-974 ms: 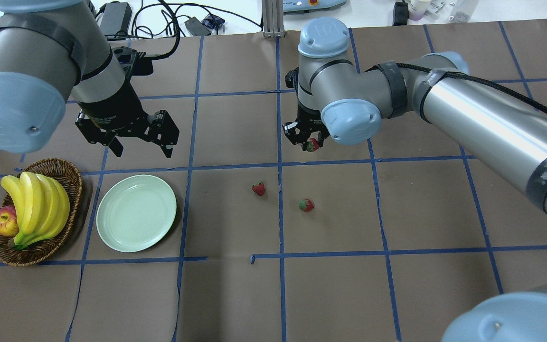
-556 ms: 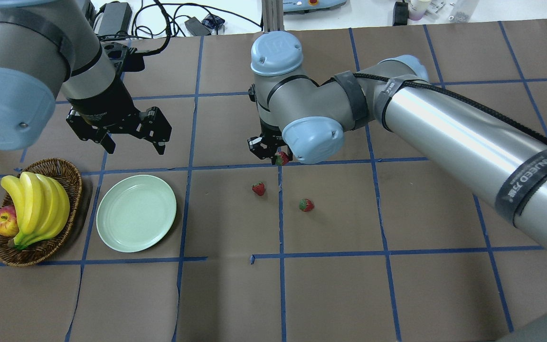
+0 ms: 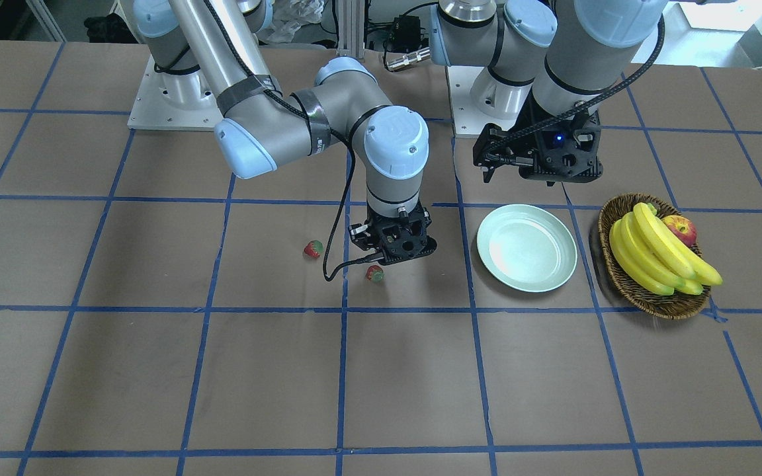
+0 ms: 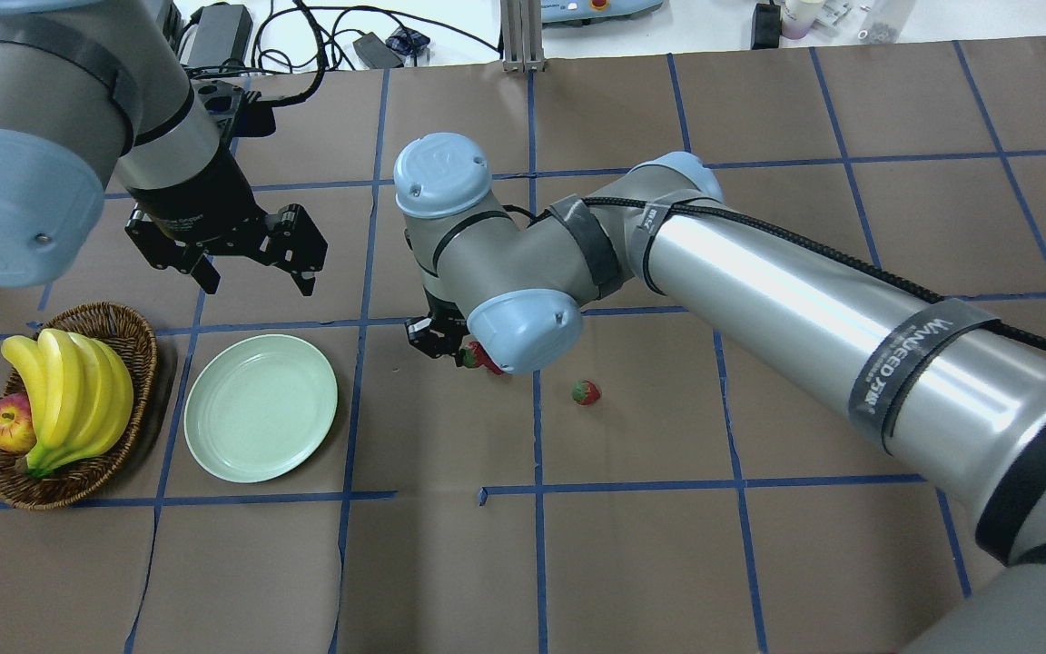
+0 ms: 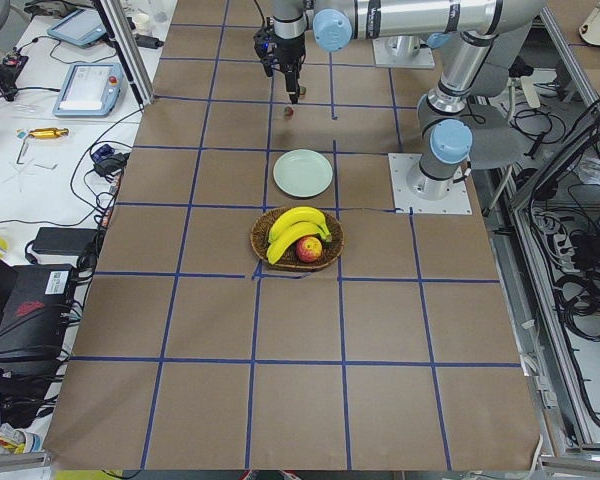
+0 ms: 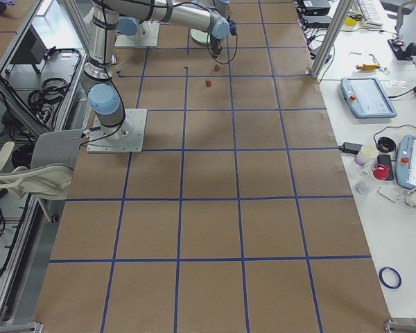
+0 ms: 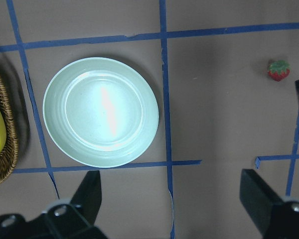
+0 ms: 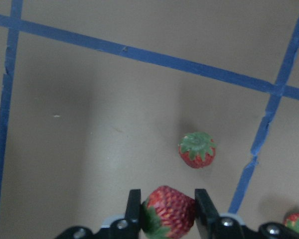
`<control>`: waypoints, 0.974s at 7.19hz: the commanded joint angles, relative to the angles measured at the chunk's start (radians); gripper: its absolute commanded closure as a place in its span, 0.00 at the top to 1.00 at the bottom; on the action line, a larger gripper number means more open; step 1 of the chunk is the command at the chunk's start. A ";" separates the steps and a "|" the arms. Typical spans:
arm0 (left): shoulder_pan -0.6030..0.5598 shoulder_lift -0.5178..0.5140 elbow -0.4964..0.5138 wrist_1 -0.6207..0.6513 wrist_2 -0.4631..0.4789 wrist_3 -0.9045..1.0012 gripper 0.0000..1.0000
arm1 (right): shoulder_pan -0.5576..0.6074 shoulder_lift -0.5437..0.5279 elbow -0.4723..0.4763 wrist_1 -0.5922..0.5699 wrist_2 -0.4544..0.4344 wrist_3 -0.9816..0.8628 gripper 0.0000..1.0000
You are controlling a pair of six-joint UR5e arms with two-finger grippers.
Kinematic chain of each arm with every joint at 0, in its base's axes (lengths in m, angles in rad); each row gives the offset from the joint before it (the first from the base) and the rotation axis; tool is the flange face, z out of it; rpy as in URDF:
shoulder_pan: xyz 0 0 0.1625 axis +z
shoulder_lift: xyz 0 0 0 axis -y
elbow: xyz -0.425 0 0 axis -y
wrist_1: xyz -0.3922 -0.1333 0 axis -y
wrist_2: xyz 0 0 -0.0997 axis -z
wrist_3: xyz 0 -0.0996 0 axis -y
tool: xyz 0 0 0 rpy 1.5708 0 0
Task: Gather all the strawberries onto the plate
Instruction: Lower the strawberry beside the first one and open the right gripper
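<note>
My right gripper (image 4: 448,343) is shut on a red strawberry (image 8: 169,211), which sits between its fingers (image 8: 133,209) above the table. A second strawberry (image 8: 197,149) lies on the brown paper just beyond it and also shows in the front view (image 3: 374,273). The third strawberry (image 4: 586,392) lies further right. The pale green plate (image 4: 260,407) is empty, left of my right gripper. My left gripper (image 4: 255,272) hangs open and empty above the plate's far edge. The left wrist view shows the plate (image 7: 100,112) below it.
A wicker basket (image 4: 140,341) with bananas (image 4: 69,391) and an apple (image 4: 7,424) stands left of the plate. Blue tape lines grid the brown paper. Cables and boxes lie beyond the far table edge.
My right gripper has carried the strawberry left and nearer, from the far middle to above the second strawberry. The left gripper shifted slightly left and away, then held still.
</note>
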 commanded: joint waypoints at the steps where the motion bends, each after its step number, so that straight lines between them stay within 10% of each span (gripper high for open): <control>1: -0.001 0.000 -0.002 0.000 0.000 0.000 1.00 | 0.008 0.024 0.007 -0.013 0.028 0.001 0.08; 2: -0.001 0.000 -0.003 0.000 0.002 0.000 1.00 | 0.008 0.027 0.010 -0.013 0.028 0.001 0.10; 3: -0.001 0.000 -0.005 0.000 0.002 0.000 1.00 | 0.008 0.035 0.012 -0.013 0.029 0.004 0.48; 7: -0.002 0.000 -0.009 0.000 0.002 0.000 1.00 | 0.008 0.053 0.013 -0.013 0.041 0.004 0.69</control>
